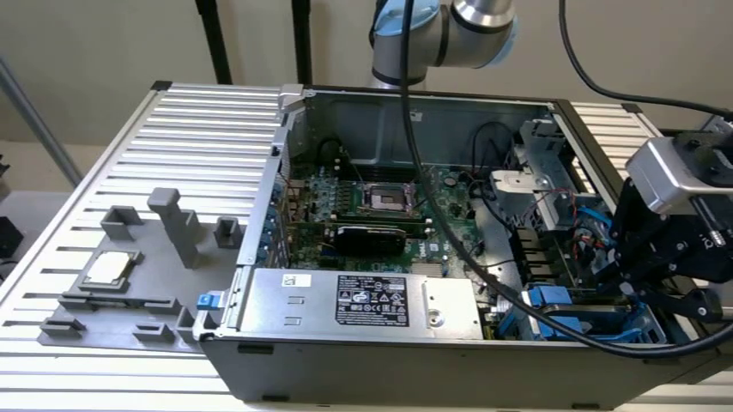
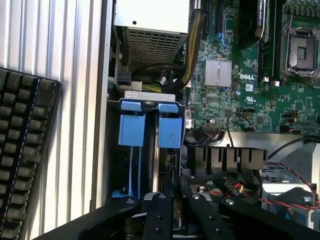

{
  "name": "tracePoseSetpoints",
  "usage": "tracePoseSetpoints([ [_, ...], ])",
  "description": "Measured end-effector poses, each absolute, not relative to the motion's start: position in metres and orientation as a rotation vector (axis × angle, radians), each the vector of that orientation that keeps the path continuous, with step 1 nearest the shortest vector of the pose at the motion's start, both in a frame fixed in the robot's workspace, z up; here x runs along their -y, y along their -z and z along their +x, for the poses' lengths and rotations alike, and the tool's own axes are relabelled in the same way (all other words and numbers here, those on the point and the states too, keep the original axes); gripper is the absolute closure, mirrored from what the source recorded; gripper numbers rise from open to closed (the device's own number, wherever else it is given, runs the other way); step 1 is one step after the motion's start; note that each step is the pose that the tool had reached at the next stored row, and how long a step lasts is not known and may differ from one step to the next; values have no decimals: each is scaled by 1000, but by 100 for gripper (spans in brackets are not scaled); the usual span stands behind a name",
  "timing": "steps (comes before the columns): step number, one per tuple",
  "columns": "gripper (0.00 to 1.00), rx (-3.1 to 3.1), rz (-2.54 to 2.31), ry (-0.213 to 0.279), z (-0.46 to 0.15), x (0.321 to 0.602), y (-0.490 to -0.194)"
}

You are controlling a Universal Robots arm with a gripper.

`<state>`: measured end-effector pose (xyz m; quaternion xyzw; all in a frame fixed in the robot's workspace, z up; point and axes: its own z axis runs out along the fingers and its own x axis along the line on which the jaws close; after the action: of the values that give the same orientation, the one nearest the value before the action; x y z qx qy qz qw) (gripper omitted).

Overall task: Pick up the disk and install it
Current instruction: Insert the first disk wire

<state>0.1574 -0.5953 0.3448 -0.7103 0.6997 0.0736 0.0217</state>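
Keyboard (image 2: pixel 22 150) is seen beside the computer case (image 1: pixel 378 365) in the wrist view. Disk (image 2: pixel 150 132) is seated in the case's corner bay; whether the pincer (image 2: pixel 172 210) grips anything, I cannot tell.

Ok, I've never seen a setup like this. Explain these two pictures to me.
The machine is a robot arm with an end effector for grasping. One picture comes from a camera standing off the arm. The other comes from a camera on its wrist, looking past the end effector. On the ribbed metal table sit an open computer case, a grey tray with a small silver chip, and a keyboard. The end effector hangs over the case's drive bay, close to two blue drive carriers. Whether it grips anything, I cannot tell.
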Motion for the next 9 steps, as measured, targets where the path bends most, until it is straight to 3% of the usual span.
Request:
tracePoseSetpoints([
  [9,84,-2237,-2128,-223,156,595,-345],
])
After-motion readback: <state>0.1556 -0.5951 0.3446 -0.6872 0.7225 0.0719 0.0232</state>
